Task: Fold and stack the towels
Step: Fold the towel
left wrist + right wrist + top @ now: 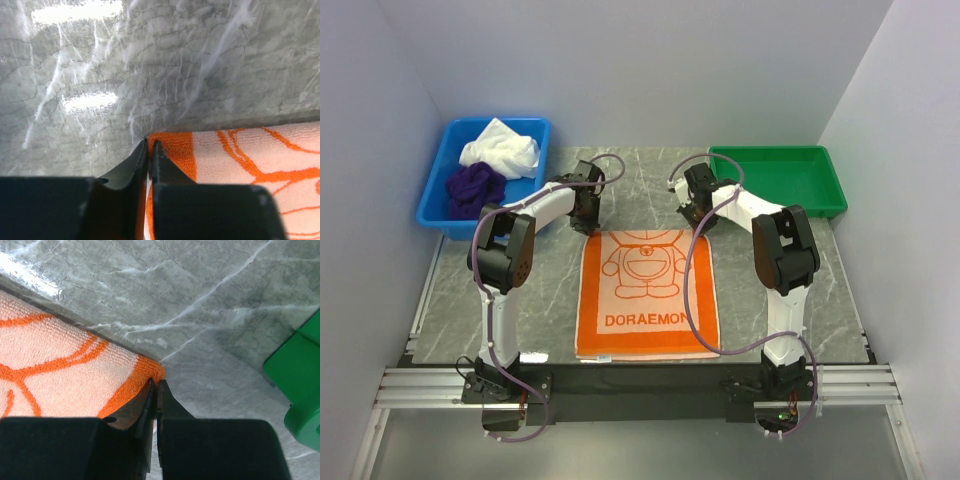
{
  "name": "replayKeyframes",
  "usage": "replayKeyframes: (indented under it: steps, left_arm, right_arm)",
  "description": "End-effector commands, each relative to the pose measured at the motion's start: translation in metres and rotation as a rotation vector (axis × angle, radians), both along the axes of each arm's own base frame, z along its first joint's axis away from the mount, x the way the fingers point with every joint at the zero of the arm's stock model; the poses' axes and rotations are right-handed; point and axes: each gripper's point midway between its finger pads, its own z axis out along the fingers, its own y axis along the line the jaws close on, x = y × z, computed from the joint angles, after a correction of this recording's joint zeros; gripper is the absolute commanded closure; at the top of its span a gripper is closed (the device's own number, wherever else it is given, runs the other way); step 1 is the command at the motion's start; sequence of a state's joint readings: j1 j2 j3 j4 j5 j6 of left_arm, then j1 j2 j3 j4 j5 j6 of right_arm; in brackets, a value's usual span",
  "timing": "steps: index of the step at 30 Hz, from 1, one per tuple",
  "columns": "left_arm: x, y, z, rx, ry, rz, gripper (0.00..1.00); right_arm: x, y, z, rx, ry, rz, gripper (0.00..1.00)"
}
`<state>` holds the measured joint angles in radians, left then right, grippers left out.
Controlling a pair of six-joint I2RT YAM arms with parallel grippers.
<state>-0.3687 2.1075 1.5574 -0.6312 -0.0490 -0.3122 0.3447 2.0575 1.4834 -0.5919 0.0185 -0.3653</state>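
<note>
The orange Doraemon towel (645, 290) lies folded in half in the middle of the marble table (450, 300), print up, its near hem close to the table's front edge and its folded edge between the two wrists. It is soft looped terry cloth, light and limp, so it should drape and sag from wherever it is lifted and will not hold a crease by itself (a one-corner pull would probably skew it). The corners are the sensible places to take it, and that is where both arms are: the left gripper (150, 145) has its fingers pressed together on the far-left corner, and the right gripper (156, 385) is likewise closed on the far-right corner, where the orange border bunches slightly at the tips. The first fold is already made, and pulling both corners back, away from the table's front edge, looks like the natural next step. There is bare marble on either side of the cloth and beyond the folded edge. The near edge leaves less slack, so the towel should move away from it. Further out, the blue bin (435, 215) at the far left holds the white towel (502, 148) and the purple towel (475, 188) in loose heaps, and the green bin (780, 180) at the far right stands close beside the right wrist.
</note>
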Motion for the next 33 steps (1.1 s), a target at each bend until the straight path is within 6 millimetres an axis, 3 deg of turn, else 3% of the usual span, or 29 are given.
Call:
replayKeyframes:
  steps: [1, 6, 8, 13, 21, 26, 33]
  left_arm:
    - [-0.044, 0.023, -0.065, 0.085, 0.214, 0.010, 0.96]
    - [-0.032, 0.035, -0.050, 0.142, 0.154, 0.029, 0.99]
    - [-0.021, 0.039, -0.033, 0.149, 0.092, 0.041, 0.99]
    - [0.017, 0.045, 0.011, 0.135, -0.083, 0.083, 0.99]
    - [0.067, 0.060, 0.051, 0.147, -0.292, 0.147, 0.99]
    - [0.095, 0.059, 0.078, 0.100, -0.403, 0.157, 0.99]
    - [0.103, 0.060, 0.135, 0.034, -0.595, 0.162, 0.99]
  right_arm:
    - [-0.003, -0.007, -0.001, -0.034, -0.003, 0.009, 1.00]
    - [0.005, -0.007, 0.006, -0.037, -0.032, 0.002, 1.00]
    - [0.010, -0.006, 0.013, -0.033, -0.050, -0.003, 1.00]
    - [0.033, 0.000, 0.036, -0.016, -0.132, -0.019, 1.00]
    - [0.068, 0.001, 0.059, -0.032, -0.260, -0.054, 1.00]
    - [0.094, 0.003, 0.080, -0.033, -0.379, -0.076, 1.00]
    - [0.111, -0.003, 0.107, -0.052, -0.486, -0.099, 1.00]
